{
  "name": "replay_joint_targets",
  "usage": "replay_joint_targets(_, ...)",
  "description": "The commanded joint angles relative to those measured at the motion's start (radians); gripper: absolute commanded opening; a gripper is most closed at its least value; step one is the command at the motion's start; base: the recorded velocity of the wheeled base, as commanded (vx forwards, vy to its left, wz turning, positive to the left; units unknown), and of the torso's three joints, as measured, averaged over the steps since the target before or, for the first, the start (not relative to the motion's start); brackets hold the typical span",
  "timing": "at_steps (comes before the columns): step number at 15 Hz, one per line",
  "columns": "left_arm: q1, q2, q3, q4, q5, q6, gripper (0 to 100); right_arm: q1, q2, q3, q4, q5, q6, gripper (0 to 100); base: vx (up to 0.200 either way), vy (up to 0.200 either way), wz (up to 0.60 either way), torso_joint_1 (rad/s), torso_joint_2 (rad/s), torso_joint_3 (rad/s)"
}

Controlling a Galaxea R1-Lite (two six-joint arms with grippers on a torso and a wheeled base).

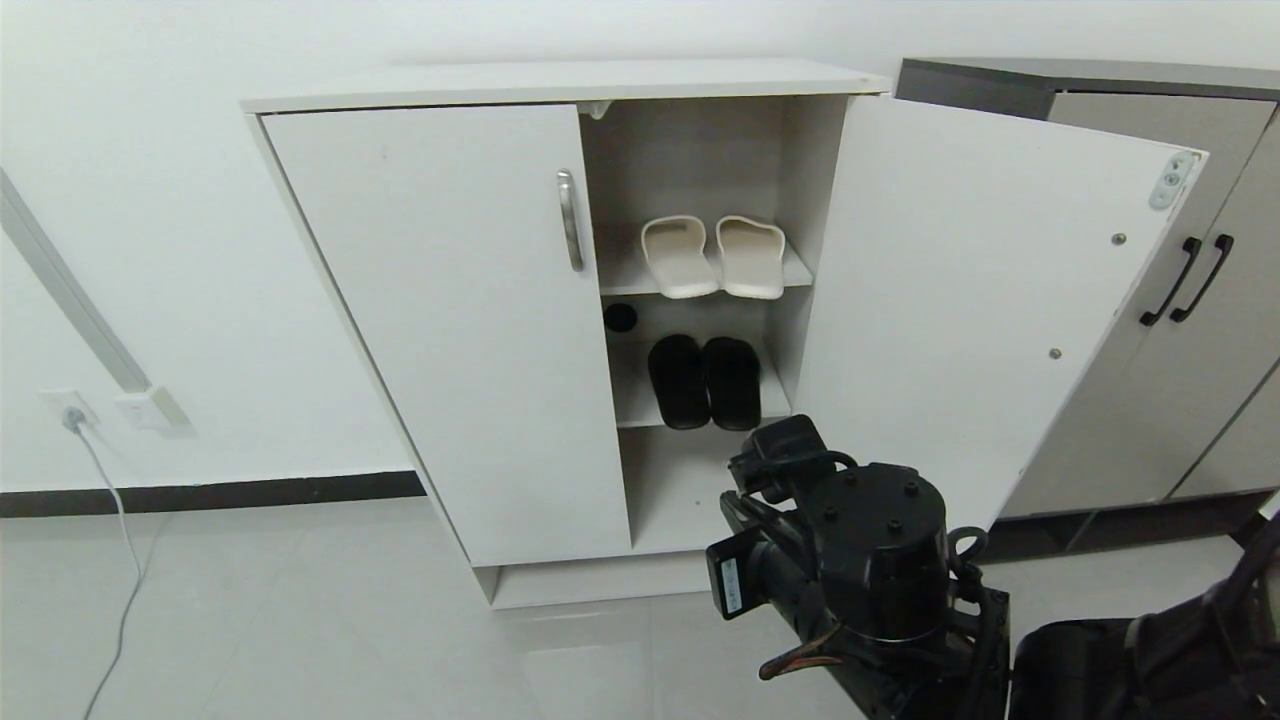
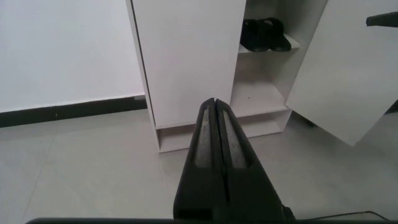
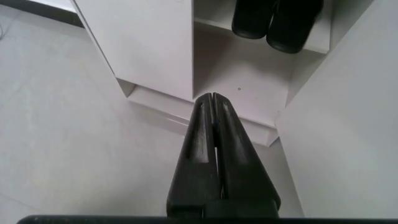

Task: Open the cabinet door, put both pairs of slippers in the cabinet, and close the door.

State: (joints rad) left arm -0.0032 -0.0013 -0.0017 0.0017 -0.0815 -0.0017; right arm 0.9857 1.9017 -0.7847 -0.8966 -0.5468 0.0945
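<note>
Beyond the right arm, in the head view, the cabinet point(image 1: 560, 85) stands with its right-hand door point(image 1: 1000, 300) swung wide. The door's inner face is turned towards the robot. Both pairs are already inside, ahead of the arm: the white slippers point(image 1: 712, 257) on the upper shelf and the black slippers point(image 1: 705, 382) on the shelf below. What remains, I judge, is closing the door.

From the left wrist, the left gripper point(image 2: 214, 102) is clenched on nothing, its fingers pressed flat together. It sits well short of the cabinet, with the black slippers point(image 2: 264, 34) far ahead of its tip.

From the right wrist, the right gripper point(image 3: 212, 96) is likewise pressed closed and empty. It points at the cabinet's floor panel, with the black slippers point(image 3: 273, 22) ahead and above and the open door point(image 3: 348, 143) close beside it.

The door is likely a stiff, light board that swings freely on its hinges. Its handle lies on the hidden outer face. Reaching round the free edge and pushing there, far from the hinges, should need little force, though the smooth face may let the fingers slide.
</note>
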Motion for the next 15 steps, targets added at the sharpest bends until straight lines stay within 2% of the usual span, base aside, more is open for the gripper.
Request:
replay_joint_targets(1, 0.0, 0.001, 0.0, 0.0, 0.0, 0.0, 0, 0.001, 0.002, 0.005, -0.001, -0.001, -0.002, 0, 0.0, 0.0, 0.0, 0.002, -0.27, -0.266)
replay_joint_targets(3, 0.0, 0.001, 0.0, 0.0, 0.0, 0.0, 0, 0.001, 0.002, 0.007, -0.001, -0.001, -0.002, 0, 0.0, 0.0, 0.0, 0.015, -0.14, -0.354)
replay_joint_targets(7, 0.0, 0.001, 0.0, 0.0, 0.0, -0.001, 0, 0.001, 0.008, 0.008, -0.001, -0.001, -0.002, 0, 0.0, 0.0, 0.0, 0.049, -0.51, -0.365)
replay_joint_targets(15, 0.0, 0.001, 0.0, 0.0, 0.0, -0.001, 0, 0.001, 0.008, 0.01, -0.001, -0.004, -0.002, 0, 0.0, 0.0, 0.0, 0.132, -0.47, -0.338)
